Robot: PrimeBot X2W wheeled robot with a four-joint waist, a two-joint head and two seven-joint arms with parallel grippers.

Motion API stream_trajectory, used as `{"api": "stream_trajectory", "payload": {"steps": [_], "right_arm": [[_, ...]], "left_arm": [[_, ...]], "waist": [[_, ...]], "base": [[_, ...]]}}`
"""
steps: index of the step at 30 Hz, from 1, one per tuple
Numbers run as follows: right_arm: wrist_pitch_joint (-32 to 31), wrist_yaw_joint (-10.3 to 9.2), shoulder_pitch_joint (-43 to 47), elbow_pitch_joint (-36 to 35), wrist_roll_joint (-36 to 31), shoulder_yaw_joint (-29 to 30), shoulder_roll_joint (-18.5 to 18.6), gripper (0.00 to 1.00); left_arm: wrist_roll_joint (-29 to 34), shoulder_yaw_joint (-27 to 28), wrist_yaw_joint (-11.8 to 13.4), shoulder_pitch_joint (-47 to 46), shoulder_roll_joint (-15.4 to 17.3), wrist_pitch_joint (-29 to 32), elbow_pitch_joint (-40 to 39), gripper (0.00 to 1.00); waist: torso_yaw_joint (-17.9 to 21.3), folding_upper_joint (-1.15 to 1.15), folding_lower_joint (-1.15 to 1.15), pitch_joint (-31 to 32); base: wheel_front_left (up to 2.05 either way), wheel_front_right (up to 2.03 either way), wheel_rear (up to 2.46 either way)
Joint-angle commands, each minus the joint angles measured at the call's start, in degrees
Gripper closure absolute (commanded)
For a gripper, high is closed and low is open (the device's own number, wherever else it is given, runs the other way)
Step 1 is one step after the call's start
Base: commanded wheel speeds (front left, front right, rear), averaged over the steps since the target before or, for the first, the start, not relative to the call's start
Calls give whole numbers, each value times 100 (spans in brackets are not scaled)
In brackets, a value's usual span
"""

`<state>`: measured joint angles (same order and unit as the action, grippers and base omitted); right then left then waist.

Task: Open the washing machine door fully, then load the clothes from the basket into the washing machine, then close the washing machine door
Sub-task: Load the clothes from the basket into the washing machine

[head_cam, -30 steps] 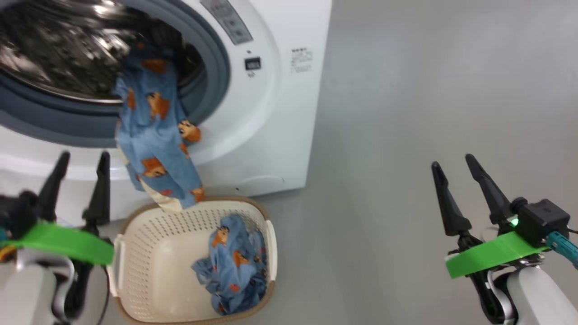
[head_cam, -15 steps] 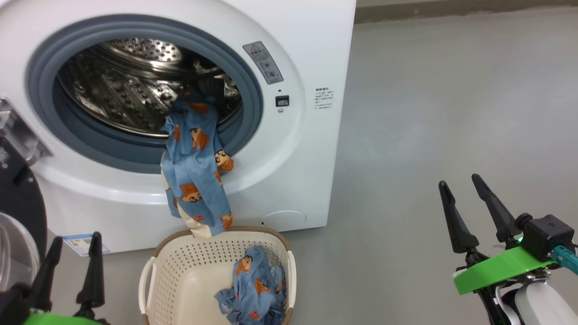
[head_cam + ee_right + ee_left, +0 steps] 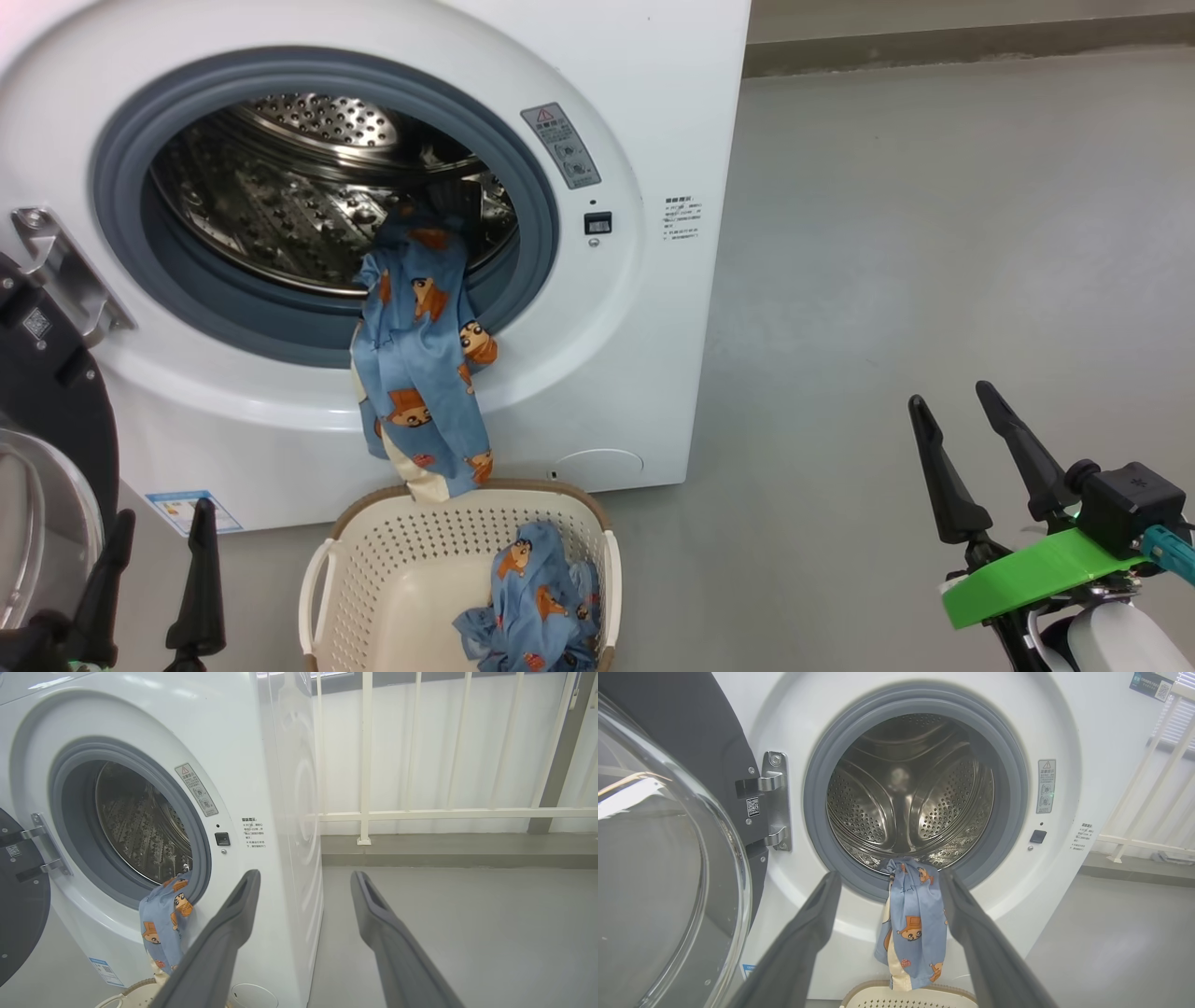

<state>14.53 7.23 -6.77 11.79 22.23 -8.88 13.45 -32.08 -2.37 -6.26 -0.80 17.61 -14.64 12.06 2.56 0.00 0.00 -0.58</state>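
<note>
The white washing machine (image 3: 672,112) stands with its door (image 3: 47,439) swung wide open to the left; the door's glass bowl (image 3: 654,882) bulges in the left wrist view. One light blue garment (image 3: 420,373) hangs over the grey gasket lip, half in the steel drum (image 3: 308,205), its end dangling to the basket rim. A second bunched garment (image 3: 532,607) lies in the cream basket (image 3: 392,560) on the floor below the opening. My left gripper (image 3: 154,551) stands open at lower left, empty. My right gripper (image 3: 952,406) stands open over bare floor at right, empty.
Grey floor (image 3: 934,233) stretches to the right of the machine. A white railing (image 3: 420,812) and a low kerb run behind it. The open door's hinge (image 3: 773,802) sits on the machine's left front. A blue label (image 3: 182,509) marks the lower front.
The camera has tilted up, so the whole scene sits lower and shows more of the drum and the door. Both grippers stay open and empty. The clothes have not moved.
</note>
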Motion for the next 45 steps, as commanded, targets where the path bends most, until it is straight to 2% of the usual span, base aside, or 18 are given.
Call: {"api": "stream_trajectory", "payload": {"steps": [1, 27, 38, 45], "right_arm": [[47, 25, -53, -136, 90, -95, 128, 0], [47, 25, -130, -122, 77, -130, 153, 0], [47, 25, -194, -220, 29, -142, 91, 0], [47, 25, -291, -375, -150, -108, -101, 0]], "left_arm": [[89, 255, -7, -116, 107, -36, -185, 0], [148, 278, -64, -142, -23, -15, -24, 0], [9, -77, -94, -599, 11, 358, 594, 0], [-155, -420, -117, -1302, 134, 463, 1469, 0]], "waist": [[1, 0, 0, -10], [74, 0, 0, -80], [272, 0, 0, -458], [515, 0, 0, -1002]], "base": [[0, 0, 0], [0, 0, 0], [0, 0, 0], [0, 0, 0]]}}
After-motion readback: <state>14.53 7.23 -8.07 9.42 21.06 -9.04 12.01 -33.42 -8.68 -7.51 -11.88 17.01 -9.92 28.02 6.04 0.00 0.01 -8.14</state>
